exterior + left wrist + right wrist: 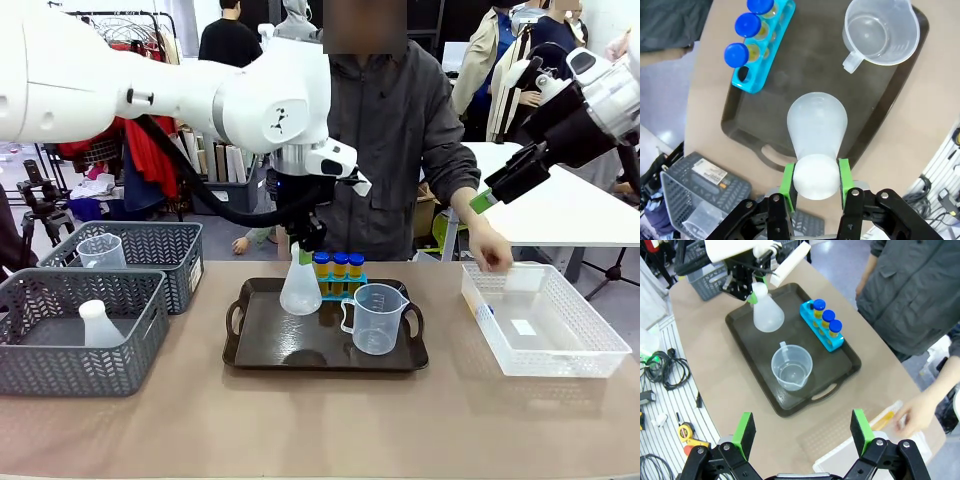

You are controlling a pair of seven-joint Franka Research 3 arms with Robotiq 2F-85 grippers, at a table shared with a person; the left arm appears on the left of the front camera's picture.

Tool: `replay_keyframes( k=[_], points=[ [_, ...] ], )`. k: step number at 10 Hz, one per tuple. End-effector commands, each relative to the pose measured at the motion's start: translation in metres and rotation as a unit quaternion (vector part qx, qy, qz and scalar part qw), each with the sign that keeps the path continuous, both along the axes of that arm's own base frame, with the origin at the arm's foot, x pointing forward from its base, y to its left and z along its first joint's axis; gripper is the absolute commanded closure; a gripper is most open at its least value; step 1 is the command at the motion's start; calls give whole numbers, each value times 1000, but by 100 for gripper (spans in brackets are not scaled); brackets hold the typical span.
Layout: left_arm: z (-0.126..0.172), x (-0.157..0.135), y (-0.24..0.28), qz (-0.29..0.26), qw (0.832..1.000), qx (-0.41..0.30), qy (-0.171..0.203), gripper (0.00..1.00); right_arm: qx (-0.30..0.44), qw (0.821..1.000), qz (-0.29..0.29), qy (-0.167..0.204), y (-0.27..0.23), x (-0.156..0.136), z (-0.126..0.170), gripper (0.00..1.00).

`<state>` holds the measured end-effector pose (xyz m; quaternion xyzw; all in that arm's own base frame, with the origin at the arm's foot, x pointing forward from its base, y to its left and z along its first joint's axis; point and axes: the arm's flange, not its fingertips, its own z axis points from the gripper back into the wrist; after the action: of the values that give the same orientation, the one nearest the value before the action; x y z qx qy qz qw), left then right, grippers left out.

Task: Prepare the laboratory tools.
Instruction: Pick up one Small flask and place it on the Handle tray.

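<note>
My left gripper [815, 176] is shut on the neck of the translucent white conical flask [817, 129], holding it upright over the left part of the black tray [262, 350]. I cannot tell whether its base touches the tray. The gripper [303, 248] comes down on the flask [300, 292] from above. Behind the flask, the blue tube rack [341, 284] holds three yellow, blue-capped tubes [339, 264]. The clear measuring jug [375, 318] stands on the tray's right part. My right gripper [803, 432] is open, high at the right [490, 195], with nothing in it.
Two grey mesh baskets stand at the left, one [165, 245] with a clear jug, one [40, 345] with a white flask. A clear plastic bin [590, 345] sits at the right, and the person's hand [491, 250] is at its far left corner.
</note>
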<state>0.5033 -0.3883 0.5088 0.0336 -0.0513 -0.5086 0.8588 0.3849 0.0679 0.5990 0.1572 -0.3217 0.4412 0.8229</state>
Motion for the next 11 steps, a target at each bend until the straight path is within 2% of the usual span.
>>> replay_keyframes(
  k=[1, 5, 11],
  points=[
    [-20, -12, 11, 12, 1000, -8, -3, 100, 17, 1000, 10, -4, -1, 0, -2, 0],
    [-52, -10, 18, 30, 999, -3, 18, 100, 17, 1000, 10, -4, -1, 0, -2, 0],
    [-74, -3, 25, 44, 999, -12, 24, 100, 17, 1000, 10, -4, -1, 0, -2, 0]
  ],
)
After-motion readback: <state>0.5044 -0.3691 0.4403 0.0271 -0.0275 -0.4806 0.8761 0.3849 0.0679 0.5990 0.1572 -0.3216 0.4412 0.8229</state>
